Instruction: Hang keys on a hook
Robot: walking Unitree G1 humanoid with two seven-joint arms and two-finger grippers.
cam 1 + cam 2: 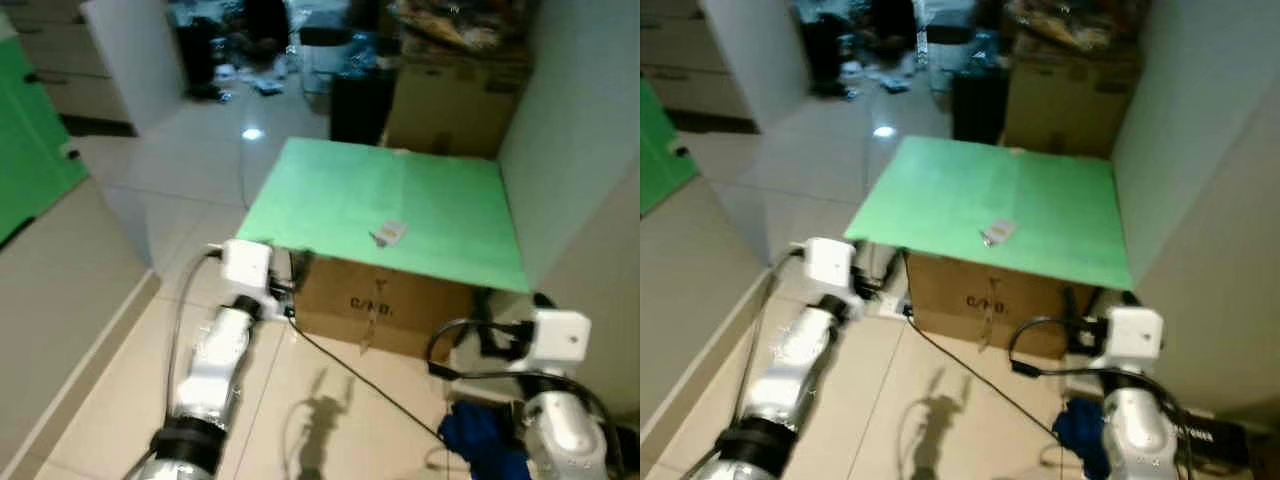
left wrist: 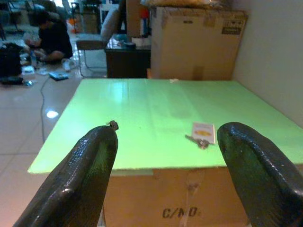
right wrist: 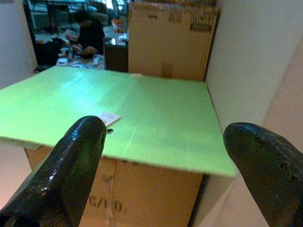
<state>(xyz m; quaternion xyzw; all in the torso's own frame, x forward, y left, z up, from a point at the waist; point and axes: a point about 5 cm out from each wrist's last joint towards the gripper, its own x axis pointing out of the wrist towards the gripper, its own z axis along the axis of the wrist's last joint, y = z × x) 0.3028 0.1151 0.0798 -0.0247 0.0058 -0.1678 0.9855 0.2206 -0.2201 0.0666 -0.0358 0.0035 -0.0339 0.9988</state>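
Note:
The keys, with a small white tag, lie on a green board that tops a cardboard box. They sit near the board's front edge, slightly right of centre. My left gripper is open and held in front of the box, with the keys between its fingers but farther off. My right gripper is also open, facing the board from the front right. From there the keys lie just beyond one of the fingers. Both arms reach forward above the level of the board.
A white wall runs close along the board's right side. Behind it stand a large cardboard box and a dark low table. A person sits on the floor far back. A blue cloth and a black cable lie on the tiles.

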